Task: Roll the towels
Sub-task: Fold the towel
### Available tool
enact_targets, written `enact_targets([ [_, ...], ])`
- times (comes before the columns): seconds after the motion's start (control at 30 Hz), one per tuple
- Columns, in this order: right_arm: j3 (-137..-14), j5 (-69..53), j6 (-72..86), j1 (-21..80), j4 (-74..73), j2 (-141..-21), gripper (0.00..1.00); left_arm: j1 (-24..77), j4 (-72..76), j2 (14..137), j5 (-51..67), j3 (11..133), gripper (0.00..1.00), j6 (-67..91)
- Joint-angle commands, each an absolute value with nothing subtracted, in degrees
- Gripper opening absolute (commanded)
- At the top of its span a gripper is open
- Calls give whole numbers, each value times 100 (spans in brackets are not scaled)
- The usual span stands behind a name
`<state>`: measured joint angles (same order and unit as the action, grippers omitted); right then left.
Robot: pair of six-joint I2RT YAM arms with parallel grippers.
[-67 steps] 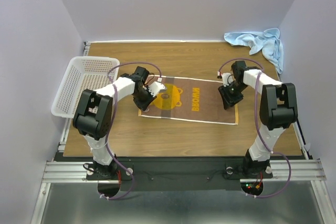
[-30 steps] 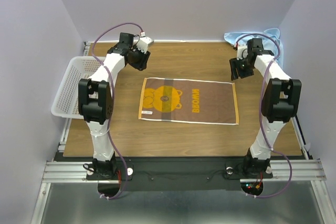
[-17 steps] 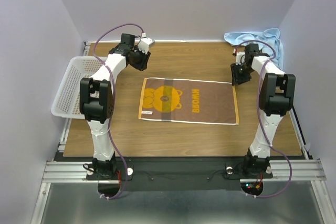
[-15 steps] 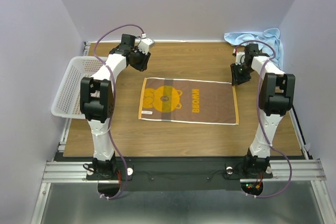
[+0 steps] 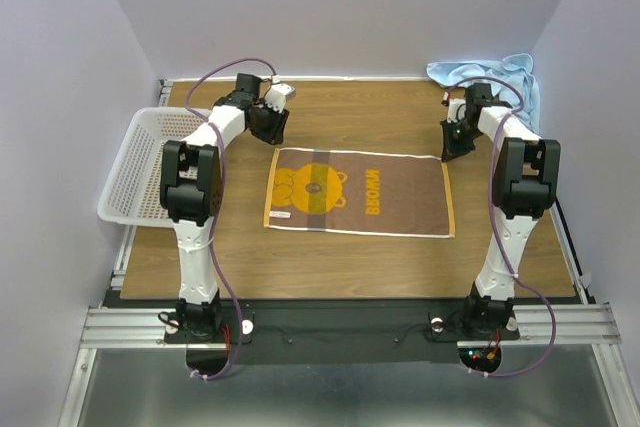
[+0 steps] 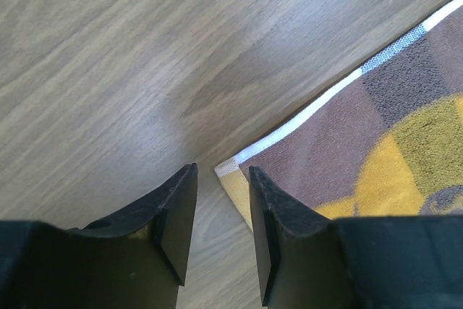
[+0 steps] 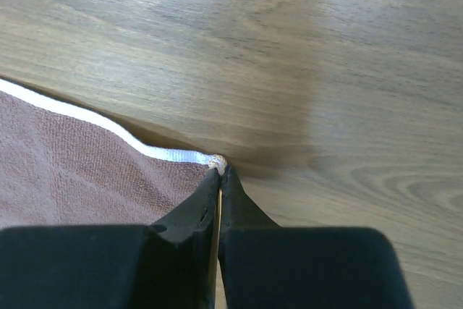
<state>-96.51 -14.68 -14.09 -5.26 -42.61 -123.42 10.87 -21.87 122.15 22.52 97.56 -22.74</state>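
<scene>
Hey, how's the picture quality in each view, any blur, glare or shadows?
Top view: even soft light, sharp throughout. Left wrist view: left claw dark and featureless, towel weave crisp, pale sheen on the table. Right wrist view: a soft shadow lies on the table beside the right claw.

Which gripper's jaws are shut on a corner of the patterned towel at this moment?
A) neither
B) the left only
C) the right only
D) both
C: in the right wrist view the right gripper has its jaws pressed together on the white-hemmed corner of the patterned towel, while the left gripper has its jaws standing apart at another corner.
</scene>
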Motion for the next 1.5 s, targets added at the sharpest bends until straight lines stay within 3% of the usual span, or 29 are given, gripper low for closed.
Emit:
enact_targets([
  [0.0, -9817, -1696, -1415, -554, -4157, -12314, 1, 1002, -2267, 12304, 2671, 10090, 46, -2101],
  [0.8, -9993, -1872, -1371, -554, -4157, -12270, 1, 976, -2197, 12551, 2400, 9642, 43, -2092],
  [1.0, -10019, -1890, -1354, -554, -4157, -12313, 0, 976, -2171, 12577, 2408, 9580, 28, -2101],
  [1.03, -10037, -1890, -1336, -554, -4157, -12322, 1, 976, -2153, 12586, 2408, 9597, 18, -2083],
  [1.17, -10142, -1898, -1318, -554, -4157, -12322, 1, 958, -2136, 12507, 2452, 9738, 0, -2039],
  [1.47, -10301, -2048, -1406, -624, -4166, -11734, 1, 765, -1899, 11664, 2777, 9678, 0, -2188],
])
